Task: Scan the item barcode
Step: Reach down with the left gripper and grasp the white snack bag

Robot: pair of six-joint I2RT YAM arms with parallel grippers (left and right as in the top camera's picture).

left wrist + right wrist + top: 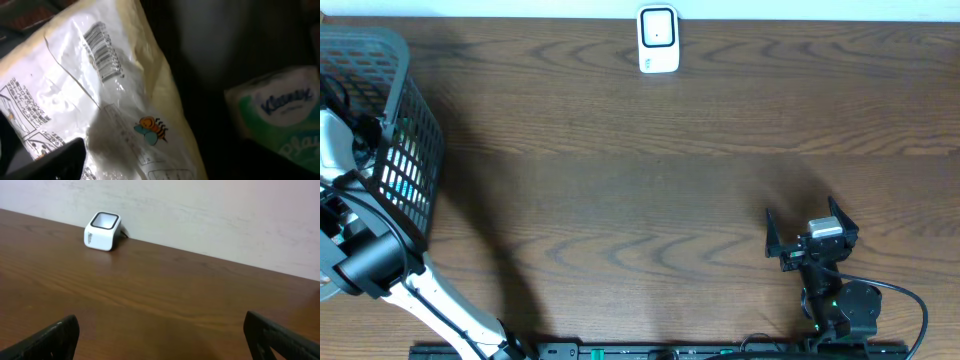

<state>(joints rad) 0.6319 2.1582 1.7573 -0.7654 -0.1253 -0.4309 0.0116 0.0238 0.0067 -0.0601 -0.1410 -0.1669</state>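
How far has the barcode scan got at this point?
Done: nothing visibly; the scanner stands with nothing near it. In hand: the left arm reaches into the basket, its camera close on a cream packet, barcode facing up; no grip shows yet. Left: grasp it, lift it out, present the barcode to the scanner. The right end effector sits open and empty.

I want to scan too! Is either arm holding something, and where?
Right end effector: open, empty. Left end effector is over a packet; a hold cannot be told.
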